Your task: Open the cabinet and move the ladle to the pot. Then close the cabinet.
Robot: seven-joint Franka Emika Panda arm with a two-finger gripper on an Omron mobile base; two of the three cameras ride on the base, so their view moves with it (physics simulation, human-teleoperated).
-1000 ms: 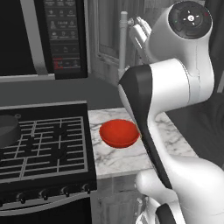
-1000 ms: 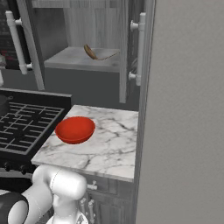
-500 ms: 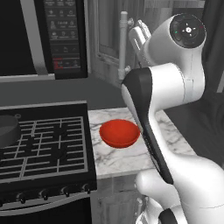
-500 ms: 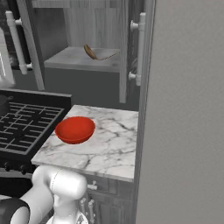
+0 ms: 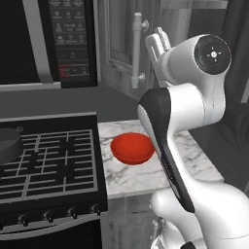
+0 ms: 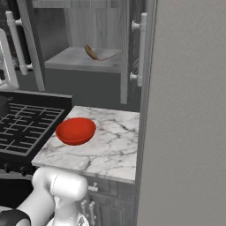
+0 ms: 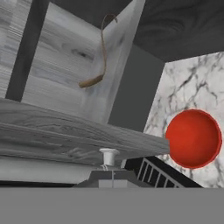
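The cabinet (image 6: 84, 62) stands open with both doors swung out. On its shelf lies the ladle (image 6: 99, 54), a slim brown utensil, also seen past the door edge as the ladle (image 7: 101, 50) in the hand view. My gripper (image 5: 159, 36) is up beside the left door's bar handle (image 5: 137, 48), shut and holding nothing; its fingertips are hidden. A handle mount (image 7: 109, 155) sits just under the hand. The pot (image 5: 7, 146) rests on the stove's far left.
A red bowl (image 5: 132, 148) sits on the marble counter (image 6: 110, 145) right of the stove (image 5: 48, 160). The black microwave (image 5: 48, 39) hangs left of the cabinet. A tall grey panel (image 6: 190, 114) walls off the right side. The right door's handle (image 6: 142, 44) juts out.
The arm's big round upper joint has sunk lower. The hand stays beside the left door's handle. Ladle, bowl and doors have not moved.
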